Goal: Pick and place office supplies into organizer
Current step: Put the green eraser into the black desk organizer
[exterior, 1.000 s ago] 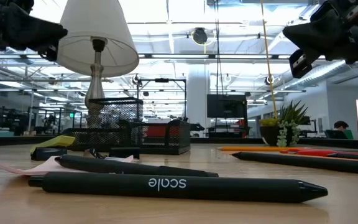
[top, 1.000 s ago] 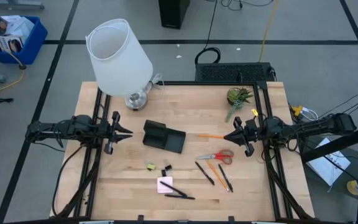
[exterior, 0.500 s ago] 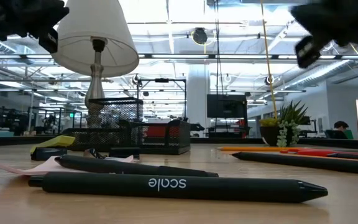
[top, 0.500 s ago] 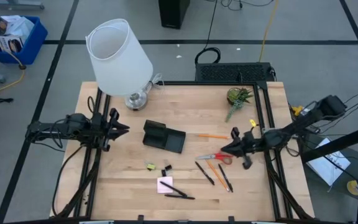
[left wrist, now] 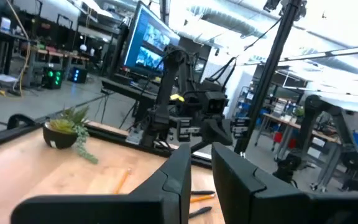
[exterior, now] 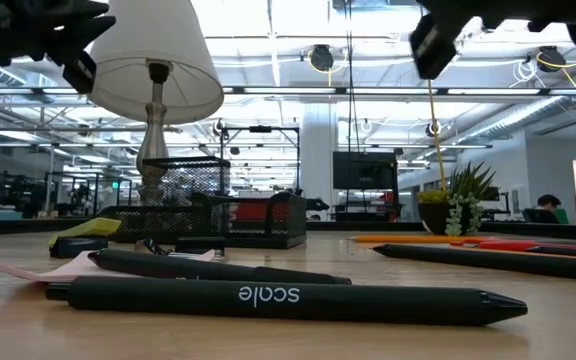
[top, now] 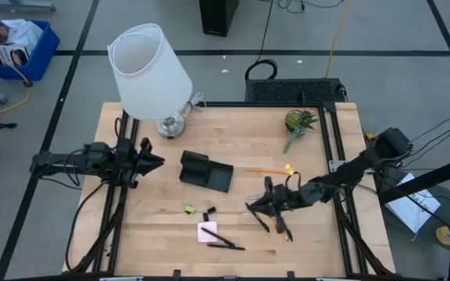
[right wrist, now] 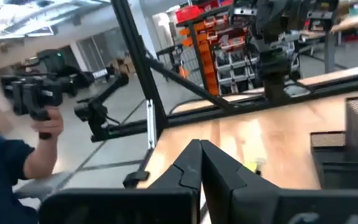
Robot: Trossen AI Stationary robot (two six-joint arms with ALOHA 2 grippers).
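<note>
The black organizer (top: 206, 172) stands mid-table. Toward the near edge lie a tiny yellow piece (top: 189, 208), a small black clip (top: 208, 212) and a pink sticky pad (top: 207, 232) with two black pens (top: 223, 243) across it. An orange pencil (top: 266, 170) lies right of the organizer. More pens and a pencil (top: 280, 225) lie under my right arm, which hides the scissors. My right gripper (top: 250, 206) hangs shut in the air above them (right wrist: 199, 146). My left gripper (top: 153, 162) waits left of the organizer, its fingers a narrow gap apart (left wrist: 201, 155).
A white lamp (top: 148, 70) stands at the far left corner and a potted green sprig (top: 298, 122) at the far right. Black rails run along the table's left and right sides. A person's hand and blue sleeve (right wrist: 39, 140) show beyond the table.
My right arm has swung from the table's right edge toward the middle and the near edge. Its gripper now hangs over the scissors and pens, where it was beside the orange pencil before. Nothing on the table has moved.
</note>
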